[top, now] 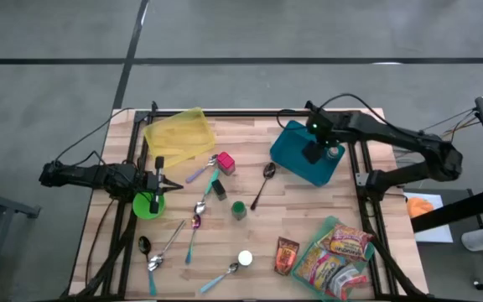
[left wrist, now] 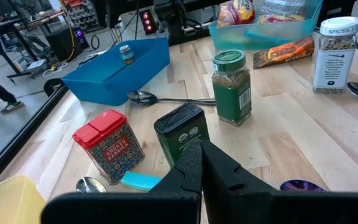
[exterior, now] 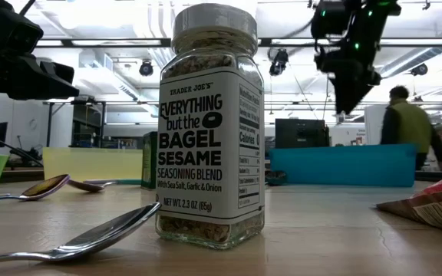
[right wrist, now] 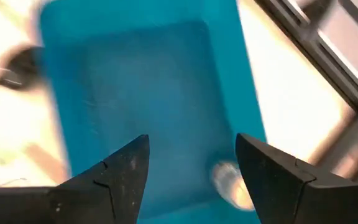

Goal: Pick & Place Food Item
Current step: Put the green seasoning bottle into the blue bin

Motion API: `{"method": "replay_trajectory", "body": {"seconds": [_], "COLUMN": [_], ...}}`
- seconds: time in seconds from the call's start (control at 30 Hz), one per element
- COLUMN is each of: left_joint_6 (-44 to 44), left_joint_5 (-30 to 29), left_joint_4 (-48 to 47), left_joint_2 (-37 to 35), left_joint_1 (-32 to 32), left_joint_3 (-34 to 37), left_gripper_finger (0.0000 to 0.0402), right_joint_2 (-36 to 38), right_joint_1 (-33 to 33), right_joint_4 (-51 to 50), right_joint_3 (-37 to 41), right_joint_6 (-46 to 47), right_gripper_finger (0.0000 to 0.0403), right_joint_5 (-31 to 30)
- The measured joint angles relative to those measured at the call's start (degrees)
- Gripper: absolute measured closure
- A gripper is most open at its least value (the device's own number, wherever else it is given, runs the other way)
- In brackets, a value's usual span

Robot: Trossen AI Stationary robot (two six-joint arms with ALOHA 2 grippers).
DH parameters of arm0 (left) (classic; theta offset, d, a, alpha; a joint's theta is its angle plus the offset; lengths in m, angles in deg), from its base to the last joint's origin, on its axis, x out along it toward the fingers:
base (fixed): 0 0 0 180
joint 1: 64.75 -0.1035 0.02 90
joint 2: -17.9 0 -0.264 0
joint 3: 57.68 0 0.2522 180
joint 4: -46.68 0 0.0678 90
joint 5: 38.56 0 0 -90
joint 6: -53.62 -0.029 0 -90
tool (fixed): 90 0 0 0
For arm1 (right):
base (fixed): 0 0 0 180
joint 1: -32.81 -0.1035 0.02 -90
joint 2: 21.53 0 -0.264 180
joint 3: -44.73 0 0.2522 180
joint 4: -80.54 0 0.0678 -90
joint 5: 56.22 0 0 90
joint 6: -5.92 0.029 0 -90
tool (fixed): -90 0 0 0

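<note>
- The right gripper [top: 311, 154] hangs over the blue bin [top: 292, 147], fingers apart and holding nothing.
- A small jar [top: 334, 153] lies inside that bin, near its far corner.
- The left gripper [top: 164, 180] is closed and empty beside the green bowl [top: 145, 206].
- Spoons [top: 264, 178], spice tins [top: 225, 162] and a green-lidded jar [top: 238, 209] are scattered between the arms; snack packets [top: 342, 243] fill a clear tray.

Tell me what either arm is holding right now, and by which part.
Nothing. The right gripper hangs open above the blue bin; the left gripper is shut, empty.
</note>
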Motion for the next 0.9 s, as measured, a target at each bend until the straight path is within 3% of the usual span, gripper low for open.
{"method": "replay_trajectory", "body": {"seconds": [0.13,0.4,0.67,0.9], "left_joint_6": [0.0,0.0,0.0,0.0], "left_joint_5": [0.0,0.0,0.0,0.0], "left_joint_4": [0.0,0.0,0.0,0.0], "left_joint_2": [0.01,0.02,0.02,0.02], "left_joint_1": [0.0,0.01,0.02,0.02], "left_joint_3": [0.01,0.02,0.02,0.01], "left_gripper_finger": [0.0401,0.0401,0.0401,0.0401], "right_joint_2": [2.84,4.02,2.29,-2.71], "right_joint_1": [-4.77,-15.55,-23.77,-29.58], "right_joint_4": [4.84,19.05,23.39,24.23], "right_joint_3": [1.09,3.57,3.59,0.31], "right_joint_6": [0.15,2.27,8.24,10.86], "right_gripper_finger": [0.0166,0.0166,0.0162,0.0087], "right_joint_5": [3.15,3.17,0.92,-0.06]}}
